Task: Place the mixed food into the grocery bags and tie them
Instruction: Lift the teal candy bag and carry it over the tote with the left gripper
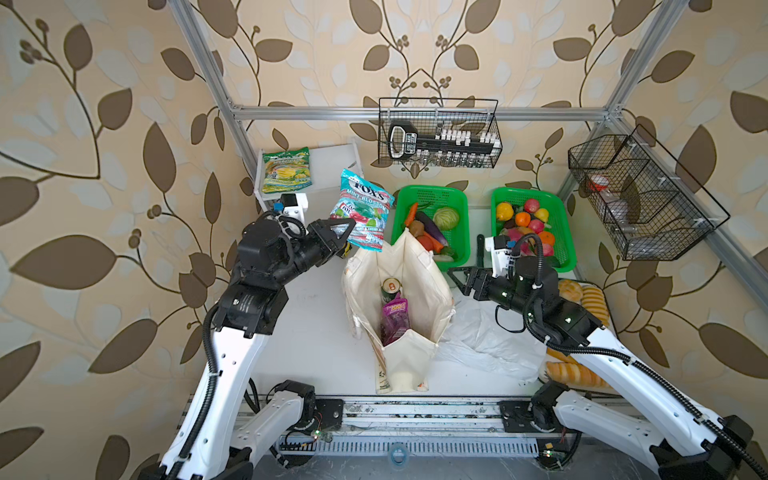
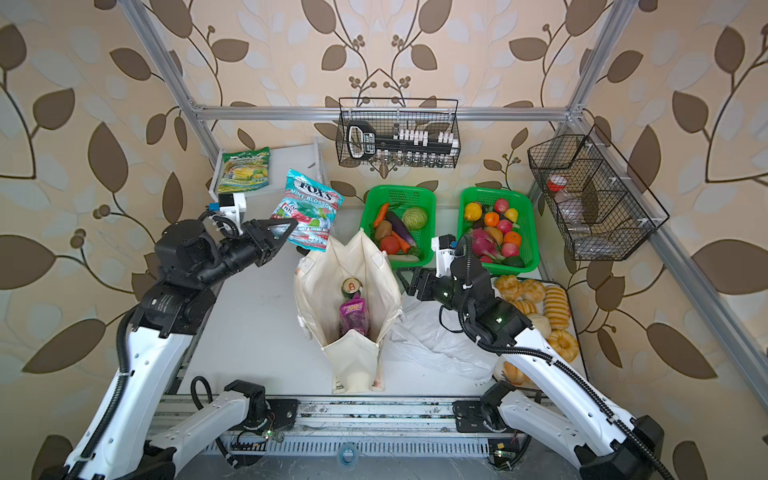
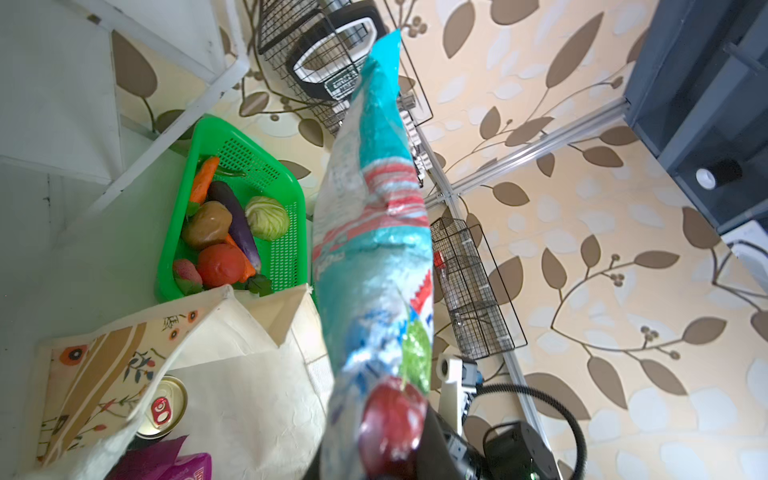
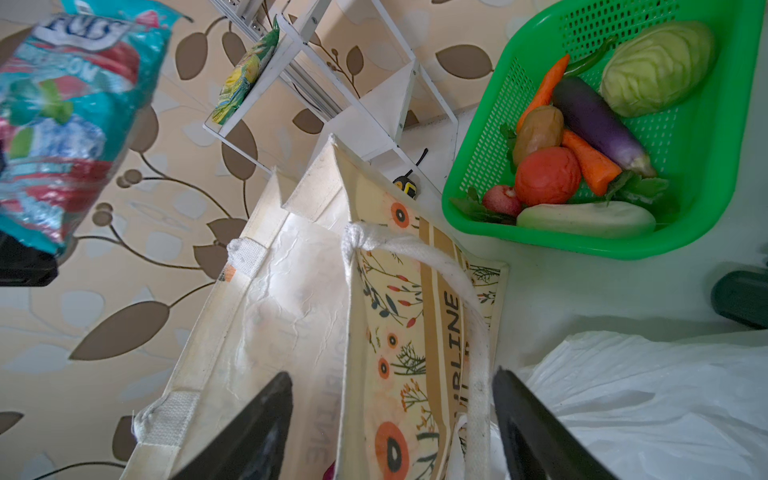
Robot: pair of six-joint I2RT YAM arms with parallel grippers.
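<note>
While the left gripper [image 1: 345,233] pinches shut on a lower corner of the teal-and-red snack packet [image 1: 363,212], that packet hangs tilted in the air, just over the far rim of the large cream canvas tote [image 1: 424,282]! Look at it: glossy crinkled foil, a white oval logo up top, "MINT BLOSSOM" beneath, green leaves and red bands across the teal. From the left wrist view it shows edge-on, puffy and full [image 3: 374,249]. The tote stands upright and wide open in the middle of the white table [image 1: 316,332], and down inside sits the green drink can [image 1: 390,286], upright with its gold top showing, and the purple grape-print pouch [image 1: 395,318] just beside it on the near side. Over on the tote's right, the right gripper [image 4: 392,374] has its black jaws spread wide, one on either side of the floral printed wall and the white rope handle, clamping nothing. Beneath that arm the thin white plastic bag [image 1: 486,340] lies crumpled on the table, touching the tote's right side. Behind the tote, the green plastic mesh basket [image 4: 582,245] holds the pale green cabbage [image 4: 656,68], the brown potato [image 4: 538,133] and the red tomato [image 4: 546,174], packed among carrots and an aubergine.
</note>
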